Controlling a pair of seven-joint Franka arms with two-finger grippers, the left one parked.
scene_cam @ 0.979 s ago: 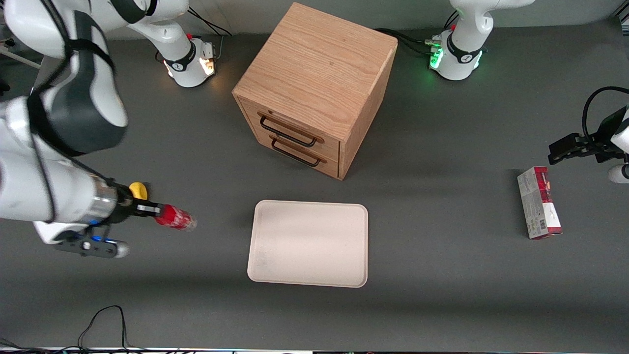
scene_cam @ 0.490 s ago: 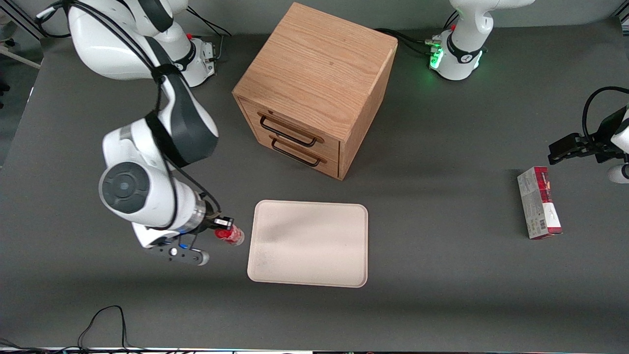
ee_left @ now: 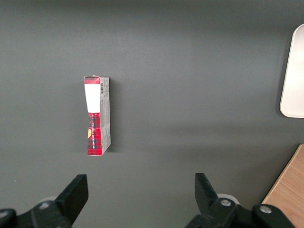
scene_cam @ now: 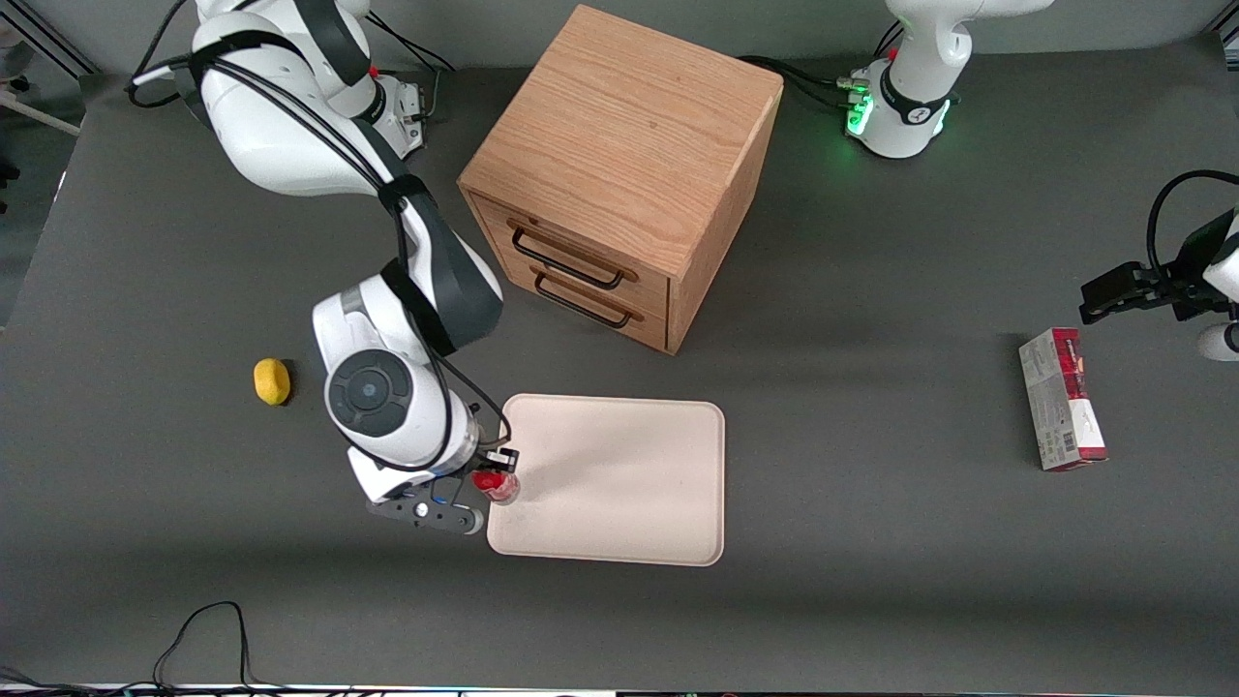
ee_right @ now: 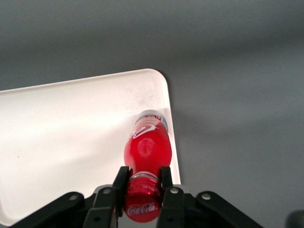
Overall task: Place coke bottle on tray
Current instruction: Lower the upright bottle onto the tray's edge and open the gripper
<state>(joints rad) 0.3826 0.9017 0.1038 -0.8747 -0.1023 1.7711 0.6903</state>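
We see the gripper point(scene_cam: 496, 471) above the tray's point(scene_cam: 619, 503) edge at the working arm's end, its fingers point(ee_right: 120, 179) pinching the bottle point(ee_right: 147, 149) just under the red cap point(ee_right: 142, 206). From the wrist, the bottle hangs over the tray close to one rounded corner, near the rim; we cannot tell whether its clear base touches the surface. The tray lies near the middle of the desk, closer to the front edge than the cabinet point(scene_cam: 619, 165). A yellow lump point(scene_cam: 272, 380) sits toward the working arm's end of the desk, and a carton point(scene_cam: 1061, 398) lies toward the parked arm's end.
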